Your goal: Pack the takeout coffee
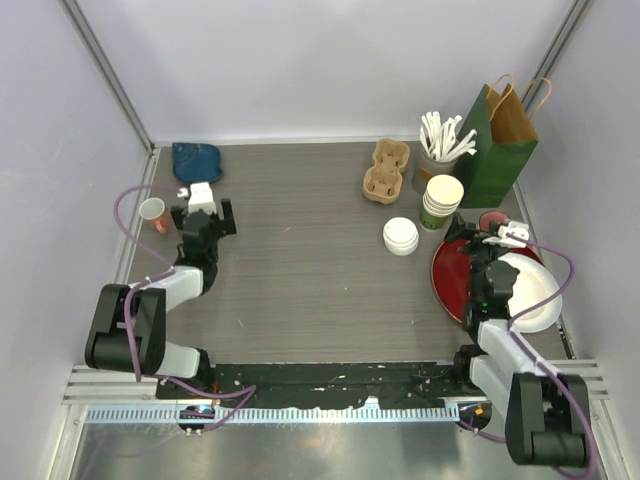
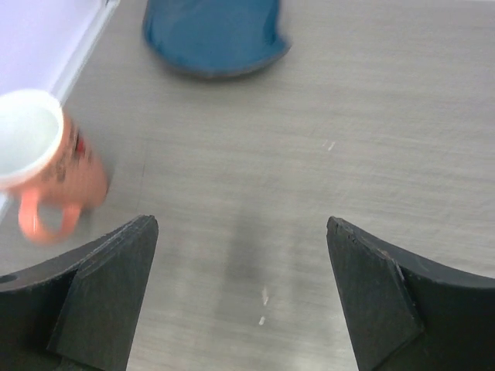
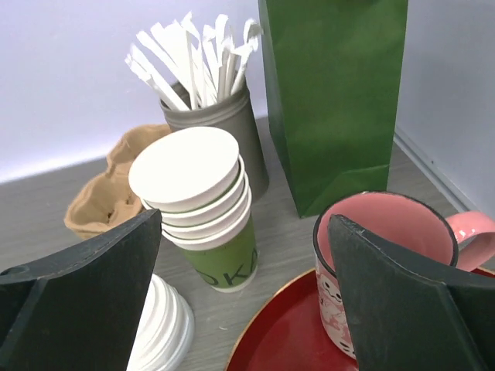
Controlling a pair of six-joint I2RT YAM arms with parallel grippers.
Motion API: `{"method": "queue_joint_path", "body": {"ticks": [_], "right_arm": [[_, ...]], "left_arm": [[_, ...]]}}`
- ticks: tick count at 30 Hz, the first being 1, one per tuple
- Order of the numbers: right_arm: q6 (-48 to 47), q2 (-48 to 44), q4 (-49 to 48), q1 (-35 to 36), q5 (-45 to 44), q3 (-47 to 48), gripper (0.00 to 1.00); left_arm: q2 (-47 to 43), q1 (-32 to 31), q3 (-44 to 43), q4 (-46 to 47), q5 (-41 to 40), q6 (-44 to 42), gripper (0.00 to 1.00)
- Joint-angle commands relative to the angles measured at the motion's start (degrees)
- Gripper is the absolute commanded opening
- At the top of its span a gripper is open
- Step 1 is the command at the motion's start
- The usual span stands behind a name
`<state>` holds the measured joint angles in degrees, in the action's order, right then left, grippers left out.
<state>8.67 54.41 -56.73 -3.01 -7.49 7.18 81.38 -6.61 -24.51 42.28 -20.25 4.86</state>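
Standing ahead of the wide-spread right fingers (image 3: 85, 301), the cup stack (image 3: 203, 212) is untouched; left fingers (image 2: 100, 290) gape.

Ahead of the right gripper (image 3: 246, 219), a touch to its left, the stack of green cups (image 3: 203, 202) shows dark lettering low on the bottom cup. It reads as "OKA", and only those letters face the camera. Just right of that gripper, the pink mug (image 3: 370, 241) has small dark drawn marks low on its wall, a picture rather than words. Over by the left gripper (image 2: 241, 222), off to its left, the orange mug (image 2: 48, 166) bears dark red marks under the rim, too blurred to read.
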Motion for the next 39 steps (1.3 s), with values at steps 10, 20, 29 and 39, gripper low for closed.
{"method": "queue_joint_path", "body": {"ticks": [10,20,29,39], "right_arm": [[0.7,-9.6,45.0,0.0,12.4,30.0,0.80],[-13.0,19.6,89.4,12.0,1.5,68.9,0.69],[-14.0,38.0,102.5,14.6,-3.9,85.4,0.53],[-14.7,46.3,106.0,14.5,-4.1,89.7,0.34]], "left_arm": [[-8.3,0.1,-32.1,-61.9,27.7,-9.7,0.91],[-6.2,0.0,-52.6,-87.9,39.0,-11.5,0.96],[-3.7,0.0,-54.1,-89.8,36.7,-10.8,0.99],[-2.7,0.0,-53.9,-89.7,35.7,-10.8,0.99]]}}
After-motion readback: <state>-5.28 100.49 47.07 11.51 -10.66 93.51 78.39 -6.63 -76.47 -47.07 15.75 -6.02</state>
